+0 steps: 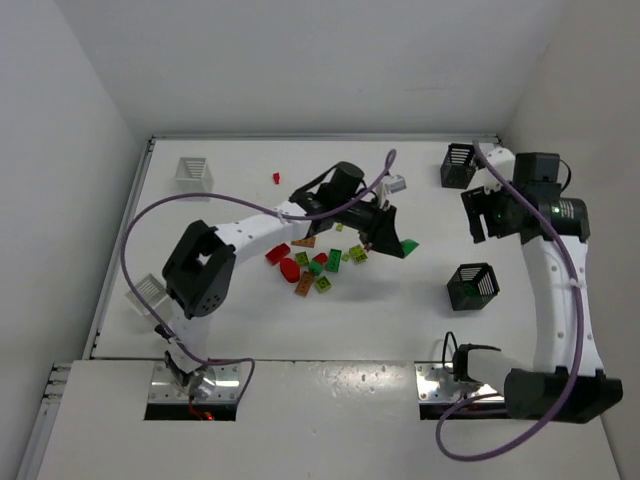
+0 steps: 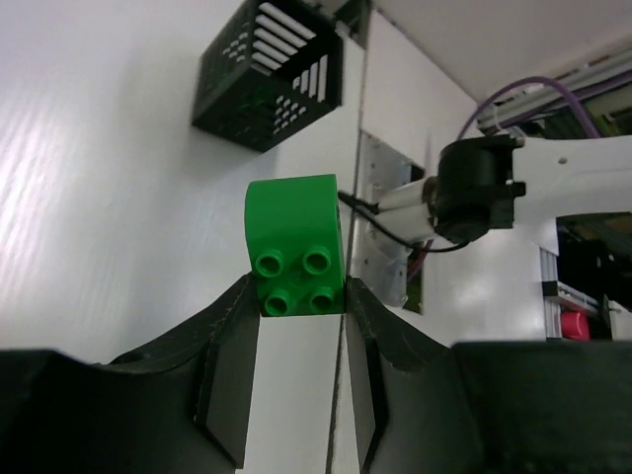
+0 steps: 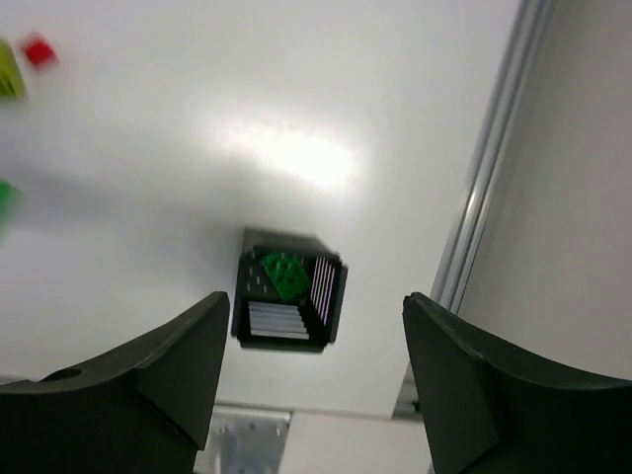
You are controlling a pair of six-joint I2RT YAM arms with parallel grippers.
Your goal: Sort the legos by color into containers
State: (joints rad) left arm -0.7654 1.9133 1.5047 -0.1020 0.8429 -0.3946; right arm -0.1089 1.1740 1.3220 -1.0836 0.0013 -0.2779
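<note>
My left gripper (image 2: 296,296) is shut on a green lego (image 2: 294,247), studs toward the camera, held above the table right of the pile (image 1: 408,245). More legos (image 1: 315,265), red, green and yellow-green, lie clumped mid-table. A lone red lego (image 1: 277,178) sits further back. The containers are two black baskets (image 1: 472,287) (image 1: 458,165) on the right and two white baskets (image 1: 193,173) (image 1: 148,292) on the left. My right gripper (image 3: 316,306) hangs open and empty high over the nearer black basket (image 3: 288,291), which holds a green lego (image 3: 284,274).
A metal rail (image 3: 484,188) marks the table's right edge, with walls close on three sides. The right arm's base and cable (image 2: 474,188) stand beyond the held brick in the left wrist view.
</note>
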